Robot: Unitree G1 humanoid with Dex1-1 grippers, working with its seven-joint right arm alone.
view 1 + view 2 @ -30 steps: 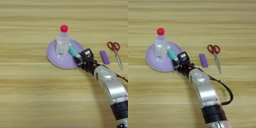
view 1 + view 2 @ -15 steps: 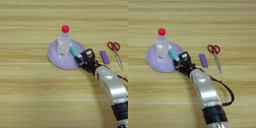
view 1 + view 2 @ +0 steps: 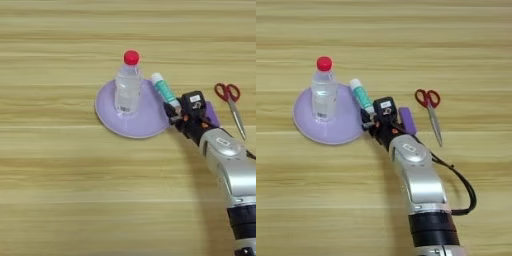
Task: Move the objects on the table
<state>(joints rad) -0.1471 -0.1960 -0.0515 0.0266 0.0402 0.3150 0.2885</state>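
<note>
Since a second ago the tube (image 3: pixel 163 89) has swung more upright across the plate (image 3: pixel 108 116) rim, and we keep our gripper (image 3: pixel 172 111) closed on its near end. The bottle (image 3: pixel 127 83) stands on the plate; the block (image 3: pixel 407 120) lies beside our wrist.

The setting looks most like a robot test bench or lab, though nothing beyond the table top shows, so that is only likely. A broad wooden table (image 3: pixel 60 190) with lengthwise grain fills both views, and on it lies a sparse, staged set of small props: a lilac plate (image 3: pixel 107 112), a bottle (image 3: pixel 128 87), a tube (image 3: pixel 361 94) and red-handled scissors (image 3: pixel 428 107). A silver robot forearm (image 3: pixel 418 185) with a trailing black cable (image 3: pixel 468 192) reaches over it.
</note>
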